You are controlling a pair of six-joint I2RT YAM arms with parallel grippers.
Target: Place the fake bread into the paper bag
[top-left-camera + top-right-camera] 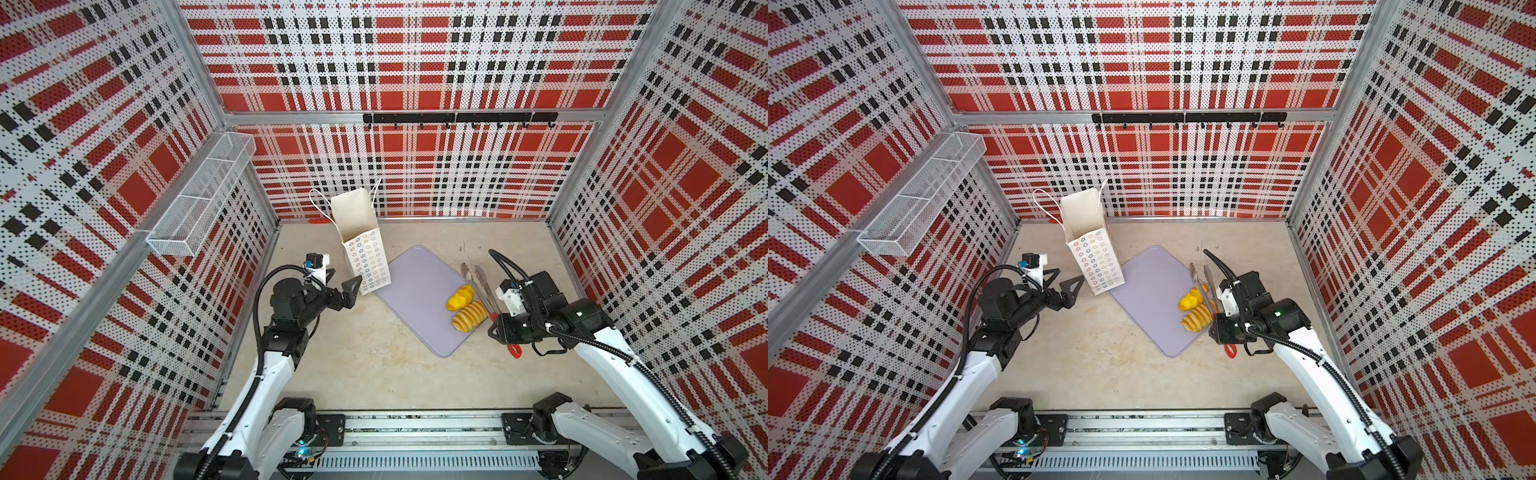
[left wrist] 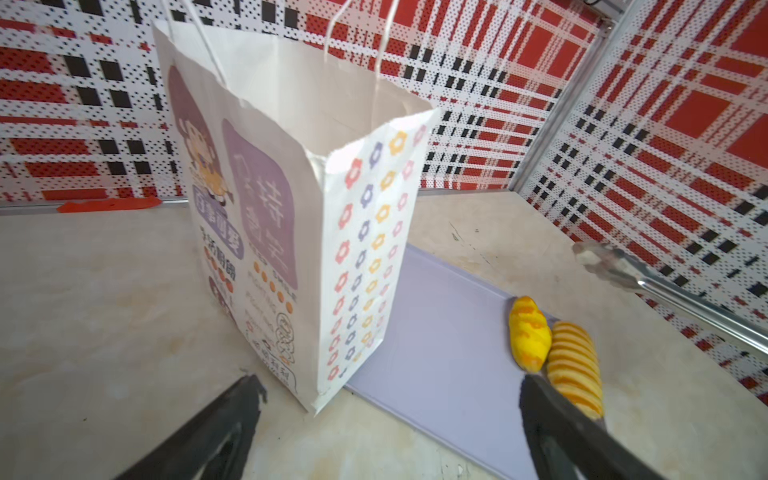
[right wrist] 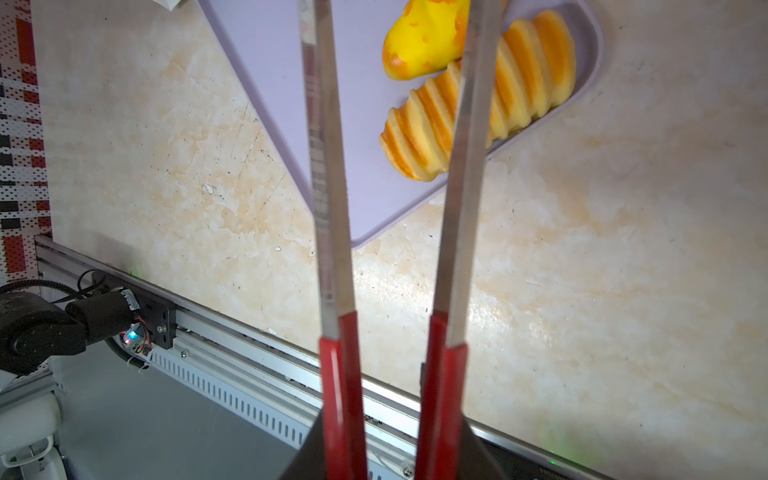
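Your job is part done at best. The paper bag (image 1: 365, 257) stands upright and open-mouthed at the left corner of the tray (image 1: 415, 291), touching it or just beside it; you cannot tell which. No view reaches the bag's bottom, so what it already holds is unknown. Two pieces plainly lie outside it, touching each other near the tray's right edge and well apart from the bag: a ridged loaf (image 1: 470, 316) and a yellow bun (image 1: 460, 298). Your right gripper (image 3: 390, 455) is clamped on the red handles of the tongs (image 3: 328, 187), whose arms hang apart and empty in the air near the two pieces. Your left gripper (image 1: 347, 274) is spread wide just before the bag's lower corner, holding nothing. I judge both pieces have yet to be lifted and carried over. The table (image 1: 353, 365) is hard, pale, marbled beige. The bag is thin creased white paper, tall and box-shaped, with cord handles and coloured rings on its narrow side, and it probably tips easily. The tray is smooth lavender with rounded corners and a low rim. The tongs are flat shiny metal strips. The loaf is long with deep orange-and-cream ribs, and the bun is glossy with orange patches.
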